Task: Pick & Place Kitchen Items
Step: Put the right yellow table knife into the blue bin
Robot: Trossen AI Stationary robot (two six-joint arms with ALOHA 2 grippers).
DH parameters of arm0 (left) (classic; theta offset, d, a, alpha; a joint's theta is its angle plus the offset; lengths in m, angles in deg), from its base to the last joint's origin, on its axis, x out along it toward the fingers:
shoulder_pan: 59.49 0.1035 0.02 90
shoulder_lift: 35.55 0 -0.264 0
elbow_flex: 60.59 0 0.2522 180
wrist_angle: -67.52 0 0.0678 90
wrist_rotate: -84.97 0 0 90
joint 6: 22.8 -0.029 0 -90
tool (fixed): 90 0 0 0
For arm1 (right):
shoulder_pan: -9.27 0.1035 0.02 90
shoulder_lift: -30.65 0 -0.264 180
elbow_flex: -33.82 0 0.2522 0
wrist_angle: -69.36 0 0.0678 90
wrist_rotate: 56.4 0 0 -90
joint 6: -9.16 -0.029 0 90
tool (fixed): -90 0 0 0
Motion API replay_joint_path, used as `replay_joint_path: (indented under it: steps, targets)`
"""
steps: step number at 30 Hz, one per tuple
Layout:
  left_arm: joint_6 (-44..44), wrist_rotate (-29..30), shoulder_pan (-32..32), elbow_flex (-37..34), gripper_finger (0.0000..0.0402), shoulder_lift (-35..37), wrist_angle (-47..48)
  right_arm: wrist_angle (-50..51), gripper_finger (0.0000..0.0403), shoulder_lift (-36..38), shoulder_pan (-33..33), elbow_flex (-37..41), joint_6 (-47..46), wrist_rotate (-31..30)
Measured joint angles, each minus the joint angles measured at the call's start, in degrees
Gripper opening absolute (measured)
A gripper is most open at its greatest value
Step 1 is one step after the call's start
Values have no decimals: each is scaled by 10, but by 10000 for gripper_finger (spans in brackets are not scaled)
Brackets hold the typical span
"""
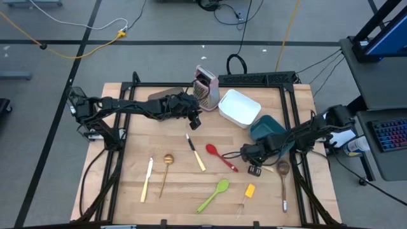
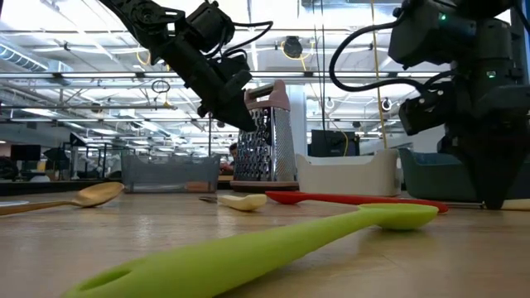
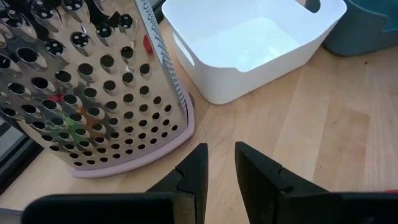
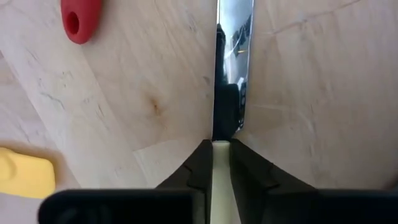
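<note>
- Wooden table carries everything. Close to its right edge, in front of the teal container, lies the cream-handled knife, flat on the boards.
- Knife: the right gripper is pressed down over it, with both fingers clamped against the sides of the cream handle and the bright blade running out ahead.
- Handling, as I judge it: light, stiff and thin. The smooth handle and polished blade look slippery, so it could twist or slide in a pinch. The handle is the right place to hold, near the blade joint for balance and never on the steel.
- Just beside it: the red spoon toward the middle, the yellow spatula toward the front edge, and the wooden spoon at the right edge.
- Farther off: the green spoon lies near the front edge.
- Back edge: the left gripper hovers beside the grater, with its fingers slightly apart and nothing between them. The white container is near.
</note>
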Motion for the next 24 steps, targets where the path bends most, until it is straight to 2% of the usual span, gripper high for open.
replay_joint_path:
  steps: [7, 13, 24]
  targets:
    - [0, 0, 0, 0, 86, 0, 0, -28, 21, 75, -2, -9, 6, -16]
    - [1, 0, 0, 0, 86, 0, -2, -53, 25, 158, -1, -10, 51, -102]
    - [1, 0, 0, 0, 86, 0, -5, 126, 26, 290, -1, -11, 13, -268]
